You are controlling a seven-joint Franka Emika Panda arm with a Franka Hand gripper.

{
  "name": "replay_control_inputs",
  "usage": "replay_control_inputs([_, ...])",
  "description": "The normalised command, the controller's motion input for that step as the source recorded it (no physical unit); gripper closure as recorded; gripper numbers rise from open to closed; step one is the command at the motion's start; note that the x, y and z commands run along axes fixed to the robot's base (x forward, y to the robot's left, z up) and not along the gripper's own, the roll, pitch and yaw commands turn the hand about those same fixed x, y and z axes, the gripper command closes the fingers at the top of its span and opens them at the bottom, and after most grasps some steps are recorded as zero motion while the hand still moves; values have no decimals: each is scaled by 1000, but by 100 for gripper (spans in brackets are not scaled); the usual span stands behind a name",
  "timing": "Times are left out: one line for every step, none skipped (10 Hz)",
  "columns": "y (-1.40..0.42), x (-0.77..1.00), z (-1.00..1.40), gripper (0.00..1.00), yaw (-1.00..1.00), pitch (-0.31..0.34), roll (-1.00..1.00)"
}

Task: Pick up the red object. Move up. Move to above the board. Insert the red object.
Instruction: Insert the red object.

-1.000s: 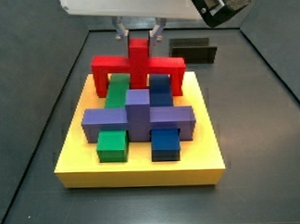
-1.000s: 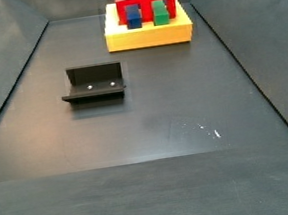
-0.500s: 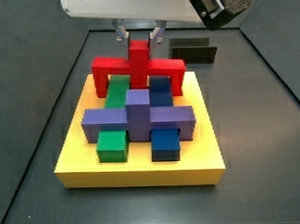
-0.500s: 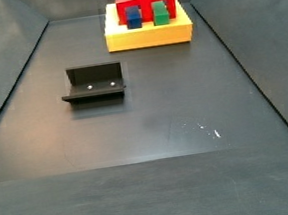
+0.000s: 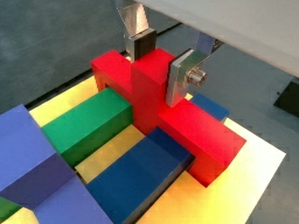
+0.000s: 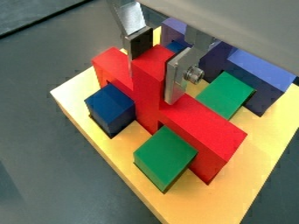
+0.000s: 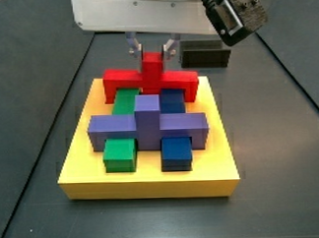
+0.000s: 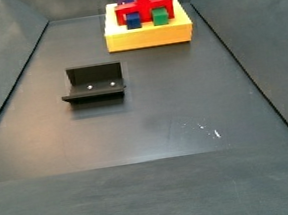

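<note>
The red object (image 7: 150,82) stands upright at the far end of the yellow board (image 7: 151,182), its bar low over the blocks and its legs down at the board's surface. My gripper (image 7: 152,50) hangs straight above it, shut on the upright stem. In both wrist views the silver fingers (image 5: 183,77) (image 6: 176,79) press the stem of the red object (image 5: 176,127) (image 6: 197,127) from two sides; the gripper (image 5: 162,68) (image 6: 156,70) sits over the board (image 5: 251,175) (image 6: 105,140). In a side view the red object (image 8: 138,7) tops the board (image 8: 148,36).
A purple cross-shaped block (image 7: 143,122), a green block (image 7: 118,152) and a blue block (image 7: 176,152) sit in the board in front of the red object. The fixture (image 8: 93,83) stands on the dark floor, apart from the board. Raised walls border the floor.
The gripper has come down with the red object. Its bar now sits lower, close over the blue and green blocks, and its legs have sunk toward the board.
</note>
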Motion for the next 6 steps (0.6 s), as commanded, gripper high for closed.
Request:
replay_control_inputs([0,-97,-286,100,0,-106,0])
replay_control_inputs([0,-114,-249,100,0,-107,0])
replay_control_inputs([0,-77,-206,100,0,-103,0])
replay_control_inputs([0,-91,-203,100,0,-114,0])
replay_control_inputs([0,0,-23,100,0,0,0])
replay_control_inputs([0,0,0,100,0,0,0])
